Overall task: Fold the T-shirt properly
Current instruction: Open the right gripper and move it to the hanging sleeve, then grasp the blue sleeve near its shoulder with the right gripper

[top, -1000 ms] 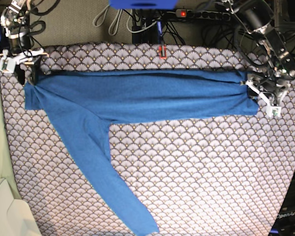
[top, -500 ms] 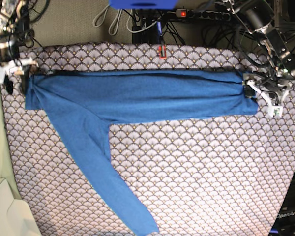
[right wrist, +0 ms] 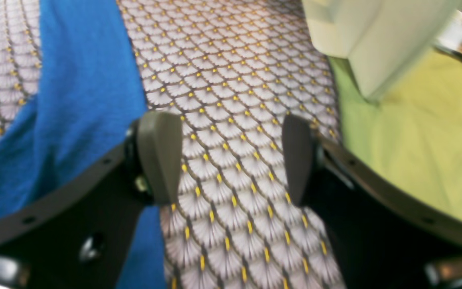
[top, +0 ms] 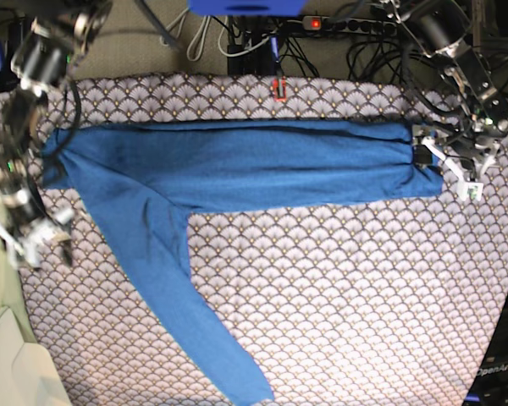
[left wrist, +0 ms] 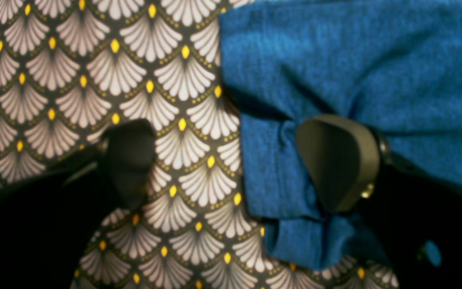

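The T-shirt [top: 237,165] lies flat as a long blue band across the far part of the scallop-patterned table cloth [top: 339,288], with 1 sleeve [top: 186,313] trailing diagonally toward the near edge. The left gripper [left wrist: 235,160] stands spread wide at the shirt's end, 1 pad [left wrist: 337,160] over the bunched fabric (not pinching it). The right gripper [right wrist: 231,160] gapes over bare cloth just beside the shirt, holding nothing.

I see the right gripper [top: 35,239] motion-blurred in base view; the T-shirt [top: 237,165] sleeve tip runs off the bottom edge, and both wrist views are soft.
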Tool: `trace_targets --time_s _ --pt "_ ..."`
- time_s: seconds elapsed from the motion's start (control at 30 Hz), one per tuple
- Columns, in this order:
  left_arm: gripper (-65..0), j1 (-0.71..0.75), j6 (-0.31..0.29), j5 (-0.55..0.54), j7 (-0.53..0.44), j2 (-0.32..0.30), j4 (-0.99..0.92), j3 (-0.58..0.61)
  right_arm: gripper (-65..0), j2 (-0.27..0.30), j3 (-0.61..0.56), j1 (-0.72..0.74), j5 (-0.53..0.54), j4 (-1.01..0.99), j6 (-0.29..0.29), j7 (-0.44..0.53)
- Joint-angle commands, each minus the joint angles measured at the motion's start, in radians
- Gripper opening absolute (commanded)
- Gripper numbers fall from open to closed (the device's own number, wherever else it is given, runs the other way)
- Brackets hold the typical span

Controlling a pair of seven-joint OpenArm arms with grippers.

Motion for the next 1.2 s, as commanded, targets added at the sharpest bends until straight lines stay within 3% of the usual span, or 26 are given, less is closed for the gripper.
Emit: trace_targets --time_s 0.0,0.17,0.27,0.53,0.7,0.87,1.0,1.07,1.17 --pt "-3.6 0.002 -0.009 0.024 0.030 -0.003 0.007 0.002 -24.4 0.013 -0.032 0.058 0.009 -0.011 -0.005 0.008" --pt "-3.6 0.004 -0.009 0.023 0.030 -0.003 0.007 0.002 -24.4 0.029 -0.161 0.227 0.006 -0.194 -0.005 -0.075" --pt "-3.6 0.005 -0.009 0.023 0.030 -0.001 0.007 0.002 -24.4 0.032 -0.223 0.317 0.006 -0.338 -0.005 -0.072" --pt "-3.6 0.005 -0.009 0.023 0.033 -0.001 0.007 0.002 -24.4 0.027 -0.240 0.532 0.006 -0.658 -0.005 -0.066" --pt "-3.6 0.007 -0.009 0.024 0.039 -0.001 0.007 0.002 -24.5 0.009 -0.240 0.584 0.004 -0.784 -0.009 0.019" --pt "-3.6 0.007 -0.009 0.026 0.039 -0.001 0.007 0.002 -24.5 0.007 -0.257 0.583 0.004 -0.866 -0.201 0.103" --pt "-3.6 0.007 -0.009 0.026 0.035 -0.001 0.007 0.002 -24.5 0.012 -0.317 0.580 0.004 -0.902 -0.310 0.187" --pt "-3.6 0.007 -0.009 0.026 0.033 -0.001 0.007 0.002 -24.5 0.013 -0.317 0.580 0.004 -0.935 -0.340 0.207" --pt "-3.6 0.007 -0.009 0.026 0.033 -0.001 0.004 0.002 -24.5 0.013 -0.317 0.578 0.004 -0.991 -0.342 0.238"
